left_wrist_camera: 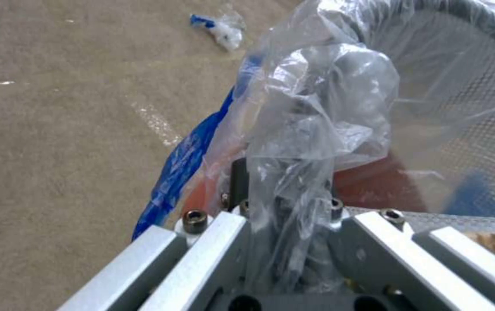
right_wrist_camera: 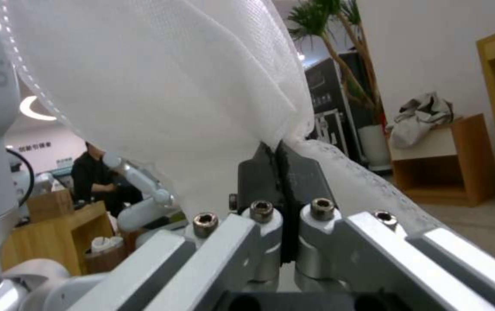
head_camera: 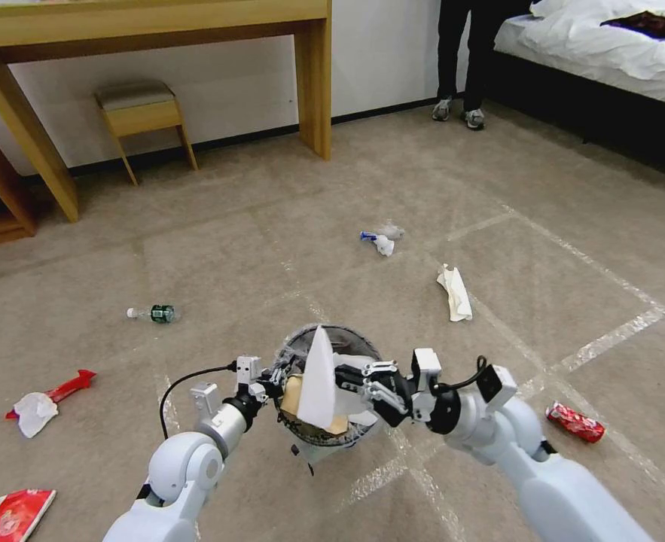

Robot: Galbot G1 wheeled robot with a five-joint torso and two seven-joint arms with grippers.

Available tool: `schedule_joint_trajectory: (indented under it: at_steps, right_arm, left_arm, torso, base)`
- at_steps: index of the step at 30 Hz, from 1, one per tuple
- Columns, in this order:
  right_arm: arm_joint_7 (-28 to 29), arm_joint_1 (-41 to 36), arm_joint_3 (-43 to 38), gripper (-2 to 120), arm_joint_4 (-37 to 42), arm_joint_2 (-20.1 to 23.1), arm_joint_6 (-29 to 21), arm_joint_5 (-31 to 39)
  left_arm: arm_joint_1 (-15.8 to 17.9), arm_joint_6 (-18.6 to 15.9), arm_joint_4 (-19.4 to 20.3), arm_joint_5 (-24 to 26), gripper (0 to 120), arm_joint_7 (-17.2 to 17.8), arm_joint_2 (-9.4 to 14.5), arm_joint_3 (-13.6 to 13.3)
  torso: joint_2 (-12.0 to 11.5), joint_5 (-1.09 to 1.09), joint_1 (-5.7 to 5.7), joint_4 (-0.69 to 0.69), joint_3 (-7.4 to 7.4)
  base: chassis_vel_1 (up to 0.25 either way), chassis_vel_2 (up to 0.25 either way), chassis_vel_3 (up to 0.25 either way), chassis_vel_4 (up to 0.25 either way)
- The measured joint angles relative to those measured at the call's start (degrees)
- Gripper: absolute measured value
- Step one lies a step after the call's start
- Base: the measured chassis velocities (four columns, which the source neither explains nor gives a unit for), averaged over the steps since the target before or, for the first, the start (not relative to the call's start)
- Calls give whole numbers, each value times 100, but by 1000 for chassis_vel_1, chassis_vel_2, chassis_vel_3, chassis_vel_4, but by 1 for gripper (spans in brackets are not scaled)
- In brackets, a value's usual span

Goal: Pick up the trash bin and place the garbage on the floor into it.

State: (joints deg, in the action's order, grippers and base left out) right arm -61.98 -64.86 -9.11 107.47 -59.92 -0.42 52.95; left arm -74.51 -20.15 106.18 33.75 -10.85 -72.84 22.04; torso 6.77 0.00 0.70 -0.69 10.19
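a: so, item one, trash bin [head_camera: 330, 391]?
b: off the floor [head_camera: 272, 248], left gripper [head_camera: 272, 385] clamped on its rim and liner; brown paper inside.
a: right gripper [head_camera: 345, 379]?
b: over the bin, pinching a white slipper [head_camera: 318, 376], not yet released.
a: outstanding?
b: beyond the bin: bottle [head_camera: 154, 313], tissue [head_camera: 455, 292], wrapper [head_camera: 382, 238]; beside it: red can [head_camera: 575, 421], red packets [head_camera: 14, 513].
a: unclear?
b: bin's depth, hidden by the slipper.

Carpet floor [head_camera: 272, 248] with taped grid lying littered: bottle [head_camera: 154, 313], red can [head_camera: 575, 421], tissue [head_camera: 455, 293], wrapper [head_camera: 381, 238], red packets [head_camera: 12, 514] sitting well apart.
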Motion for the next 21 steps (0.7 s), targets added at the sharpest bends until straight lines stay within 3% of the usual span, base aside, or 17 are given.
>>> schedule_joint_trajectory:
  at_steps: [21]
  right_arm:
    - [-249, 69, -355, 0, -198, 154, 22, -113]
  left_arm:
    - [-166, -7, 49, 0, 1, -148, -19, 39]
  torso:
    - [0, 0, 0, 0, 0]
  base:
    - [0, 0, 0, 0]
